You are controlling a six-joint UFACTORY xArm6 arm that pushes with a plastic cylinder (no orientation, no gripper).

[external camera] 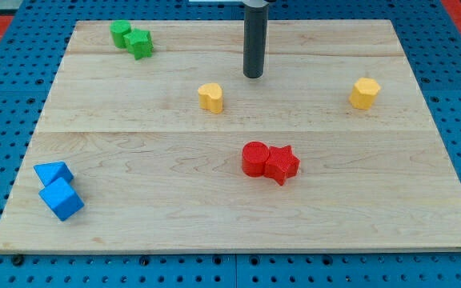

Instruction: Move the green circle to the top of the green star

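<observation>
Rod upright, holding nothing; my tip (253, 76) rests on bare board near the view's top centre, well apart from green circle (120, 33) and green star (140, 43), which touch at top left.

My tip (253, 76) down, rod apparently upright

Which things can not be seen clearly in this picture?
- Camera view: the arm above the dark rod is cut off by the view's top edge; only the rod and my tip show.
- The green circle block and green star block touch; their shapes are too small to confirm.
- The wooden board hides the blue pegboard beneath.
</observation>
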